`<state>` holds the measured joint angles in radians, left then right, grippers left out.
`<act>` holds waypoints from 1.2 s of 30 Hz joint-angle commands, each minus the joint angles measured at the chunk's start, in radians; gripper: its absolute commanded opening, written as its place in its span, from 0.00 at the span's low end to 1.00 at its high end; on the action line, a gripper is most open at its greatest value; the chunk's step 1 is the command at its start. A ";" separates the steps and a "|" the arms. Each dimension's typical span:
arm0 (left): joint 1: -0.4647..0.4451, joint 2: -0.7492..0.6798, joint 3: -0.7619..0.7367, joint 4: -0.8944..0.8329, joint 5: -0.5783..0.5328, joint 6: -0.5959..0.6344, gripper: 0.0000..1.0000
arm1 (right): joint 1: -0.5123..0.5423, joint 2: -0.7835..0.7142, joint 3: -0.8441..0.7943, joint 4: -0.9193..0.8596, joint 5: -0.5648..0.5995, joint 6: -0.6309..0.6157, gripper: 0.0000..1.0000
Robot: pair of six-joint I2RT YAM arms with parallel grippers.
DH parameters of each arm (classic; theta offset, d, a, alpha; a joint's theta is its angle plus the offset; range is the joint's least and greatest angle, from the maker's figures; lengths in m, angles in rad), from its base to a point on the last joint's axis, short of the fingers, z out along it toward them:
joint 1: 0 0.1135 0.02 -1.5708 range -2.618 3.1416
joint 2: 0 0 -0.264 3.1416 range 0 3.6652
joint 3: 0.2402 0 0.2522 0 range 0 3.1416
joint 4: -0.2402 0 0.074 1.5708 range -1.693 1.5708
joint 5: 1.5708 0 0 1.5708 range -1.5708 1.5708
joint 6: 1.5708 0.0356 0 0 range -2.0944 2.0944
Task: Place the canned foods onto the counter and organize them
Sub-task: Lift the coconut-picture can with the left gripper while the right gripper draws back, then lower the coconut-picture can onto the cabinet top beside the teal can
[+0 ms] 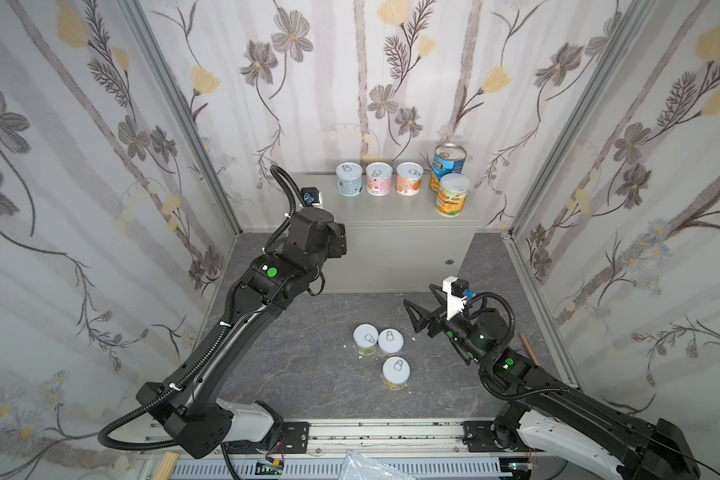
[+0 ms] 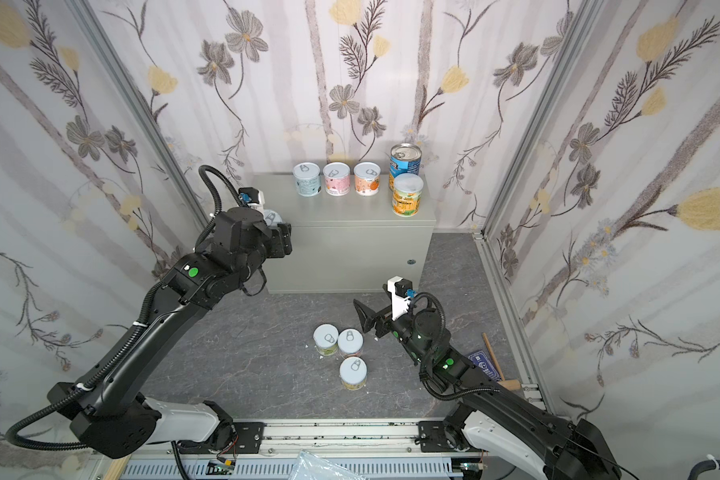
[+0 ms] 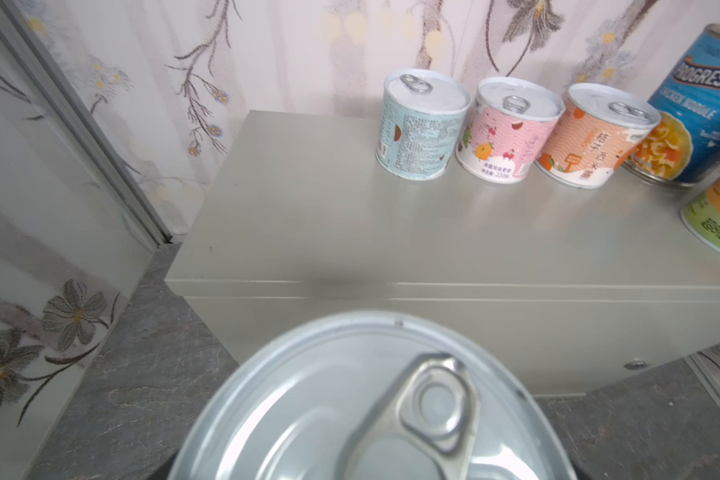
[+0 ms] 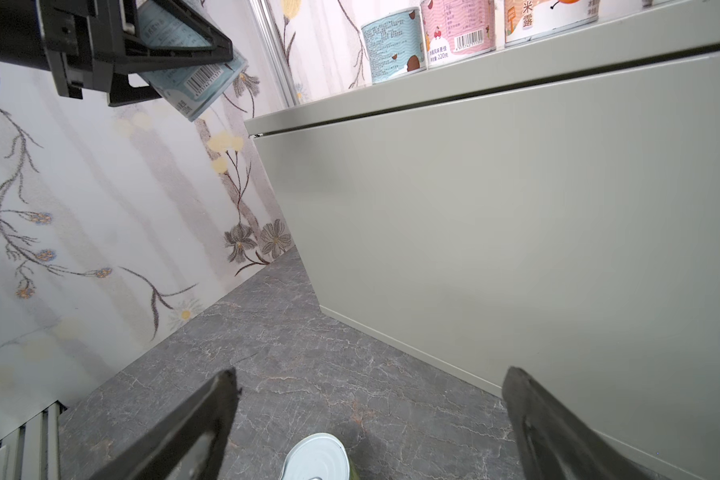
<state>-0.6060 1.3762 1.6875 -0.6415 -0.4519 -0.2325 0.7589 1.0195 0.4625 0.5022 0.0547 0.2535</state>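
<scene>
Your left gripper point(image 4: 179, 54) is clamped around a short pale-blue can point(image 3: 366, 411), with its fingers on the label and the pull-tab lid facing the wrist camera. You hold that can in the air by the left front corner of the counter point(image 1: 391, 214). It is off the grey marbled floor point(image 1: 300, 332) and not touching the counter top.

On the counter, along the back wall, three short cans stand upright close together in a row: a light-blue can point(image 1: 348, 179), a pink can point(image 1: 378, 180) and a peach-orange can point(image 1: 409, 179). Right of them stands the tall blue Progresso can point(image 1: 449, 164), with the orange-yellow plastic-lidded can point(image 1: 453, 195) just in front of it.

A cluster of three short cans point(image 1: 390, 341) stands upright on the floor in front of the counter. Your right gripper point(image 4: 371, 374) hangs just right of that cluster, jaws spread wide and empty. One white lid shows below them in the right wrist view.
</scene>
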 commanded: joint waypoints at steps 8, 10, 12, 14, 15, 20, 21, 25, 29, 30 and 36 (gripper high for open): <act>0.089 0.178 0.208 0.021 -0.010 0.022 0.00 | 0.000 -0.024 -0.018 0.059 0.064 0.016 1.00; 0.103 0.225 0.257 0.002 0.001 0.019 0.00 | 0.000 -0.026 -0.019 0.061 0.071 0.021 1.00; 0.115 0.277 0.320 -0.035 0.007 0.017 0.00 | 0.001 -0.026 -0.019 0.060 0.074 0.021 1.00; 0.124 0.324 0.379 -0.070 0.021 0.012 0.00 | 0.001 -0.024 -0.017 0.054 0.079 0.024 1.00; 0.127 0.346 0.405 -0.082 0.030 0.010 0.00 | 0.000 -0.024 -0.017 0.050 0.079 0.025 1.00; 0.156 0.442 0.531 -0.150 0.090 -0.010 0.00 | 0.000 -0.025 -0.015 0.029 0.107 0.050 1.00; 0.162 0.467 0.567 -0.173 0.098 -0.016 0.00 | 0.000 -0.026 -0.019 0.028 0.122 0.055 1.00; 0.185 0.551 0.698 -0.258 0.138 -0.026 0.00 | -0.001 -0.033 -0.027 0.034 0.138 0.053 1.00; 0.205 0.605 0.787 -0.320 0.150 -0.030 0.00 | -0.001 -0.040 -0.039 0.039 0.158 0.055 1.00; 0.213 0.615 0.802 -0.330 0.158 -0.035 0.00 | -0.001 -0.041 -0.043 0.043 0.161 0.056 1.00; 0.260 0.651 0.854 -0.375 0.202 -0.052 0.00 | 0.000 -0.041 -0.053 0.062 0.166 0.065 1.00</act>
<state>-0.3569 2.0197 2.5282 -0.9958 -0.2600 -0.2672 0.7586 0.9791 0.4122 0.5117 0.2020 0.3058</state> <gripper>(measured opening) 0.747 0.996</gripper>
